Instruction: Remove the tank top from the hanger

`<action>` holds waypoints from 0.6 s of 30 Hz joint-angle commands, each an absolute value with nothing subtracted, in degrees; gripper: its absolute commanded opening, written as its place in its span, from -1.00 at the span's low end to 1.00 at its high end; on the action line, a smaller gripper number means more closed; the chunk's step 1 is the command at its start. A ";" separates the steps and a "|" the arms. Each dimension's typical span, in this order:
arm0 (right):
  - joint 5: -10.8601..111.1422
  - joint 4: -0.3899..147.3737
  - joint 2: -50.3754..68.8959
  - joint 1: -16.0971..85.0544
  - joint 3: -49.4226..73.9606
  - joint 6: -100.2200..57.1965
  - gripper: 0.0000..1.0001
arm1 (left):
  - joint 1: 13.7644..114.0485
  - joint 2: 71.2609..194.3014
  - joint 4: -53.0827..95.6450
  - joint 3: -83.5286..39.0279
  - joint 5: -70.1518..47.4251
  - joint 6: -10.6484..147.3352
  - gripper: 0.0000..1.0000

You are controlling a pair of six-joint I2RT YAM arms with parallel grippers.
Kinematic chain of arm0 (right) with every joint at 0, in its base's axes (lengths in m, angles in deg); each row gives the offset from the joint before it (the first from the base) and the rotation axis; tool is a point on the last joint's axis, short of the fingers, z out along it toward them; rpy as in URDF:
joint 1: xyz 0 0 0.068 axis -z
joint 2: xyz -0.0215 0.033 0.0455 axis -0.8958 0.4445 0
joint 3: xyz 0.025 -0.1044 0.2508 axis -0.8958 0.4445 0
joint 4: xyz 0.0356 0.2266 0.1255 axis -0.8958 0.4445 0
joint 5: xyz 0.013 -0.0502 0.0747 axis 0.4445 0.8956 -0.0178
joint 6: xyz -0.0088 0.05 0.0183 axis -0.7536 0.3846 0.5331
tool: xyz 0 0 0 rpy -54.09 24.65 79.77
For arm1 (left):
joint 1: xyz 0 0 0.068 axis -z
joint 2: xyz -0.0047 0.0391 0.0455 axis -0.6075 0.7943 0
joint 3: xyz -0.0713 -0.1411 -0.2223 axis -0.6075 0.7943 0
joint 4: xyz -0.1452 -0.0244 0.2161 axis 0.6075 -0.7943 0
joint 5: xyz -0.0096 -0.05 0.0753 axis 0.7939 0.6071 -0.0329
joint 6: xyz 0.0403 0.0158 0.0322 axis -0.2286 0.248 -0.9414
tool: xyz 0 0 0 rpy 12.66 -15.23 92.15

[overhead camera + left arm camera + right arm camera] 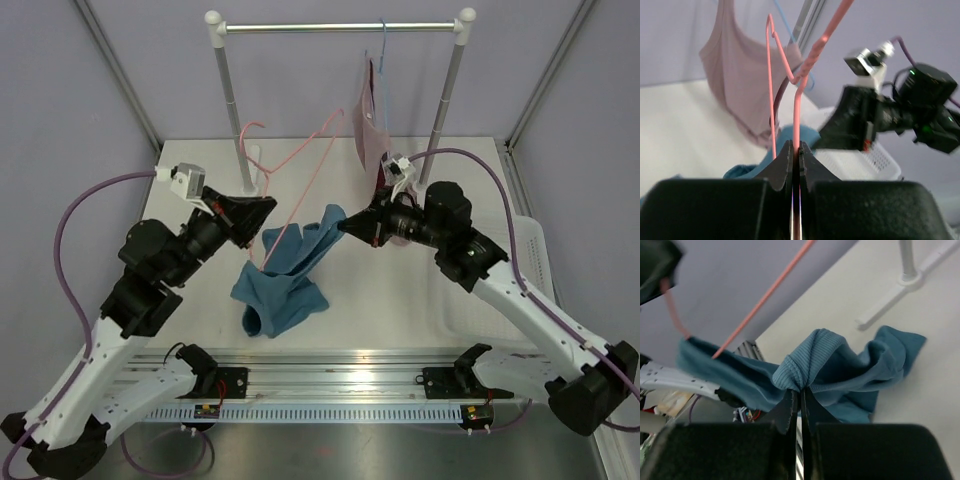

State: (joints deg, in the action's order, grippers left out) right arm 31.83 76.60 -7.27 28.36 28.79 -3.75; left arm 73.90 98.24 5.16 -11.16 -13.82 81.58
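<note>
White counter (pixel 400 300) and lilac walls frame 2 arms meeting mid-scene. On the left gripper (pixel 795 150) the jaws are pressed together on the thin pink wire of the hanger (pixel 796 120), holding it up at a tilt above the surface. On the right gripper (pixel 801 392) the jaws are pinched tight on a ribbed fold of the tank top (pixel 840 365). The teal cloth hangs in the air above the counter between the arms, and from the right wrist the wire looks to run into its far strap, so I'd say it is not yet free. To do this well, I'd hold the hanger steady and draw the fabric along the wire toward its open end rather than straight away from it, so the strap slides off instead of snagging. Behind them, a mauve top (pixel 370 120) hangs from the rail (pixel 340 27), well apart from the work.
</note>
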 commanded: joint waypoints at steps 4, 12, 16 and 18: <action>17.26 85.44 -18.55 28.45 26.47 -13.79 -1.00 | 74.15 113.68 43.67 -13.18 -13.82 77.96 -0.95; 35.96 100.49 -24.18 26.27 29.18 -20.67 -1.00 | 75.29 114.16 38.76 -14.36 -29.81 70.04 -1.00; 48.26 104.00 -17.26 20.65 29.63 -18.85 -1.00 | 75.29 109.15 53.56 -1.96 -32.45 71.52 -1.00; 55.91 105.59 -9.97 15.20 29.37 -17.87 -1.00 | 75.29 108.27 58.88 1.48 -34.12 71.62 -1.00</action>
State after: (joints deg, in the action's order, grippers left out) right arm 42.58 100.49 -18.04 20.38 28.90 -17.87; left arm 75.06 109.54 42.38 -2.57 -28.18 72.84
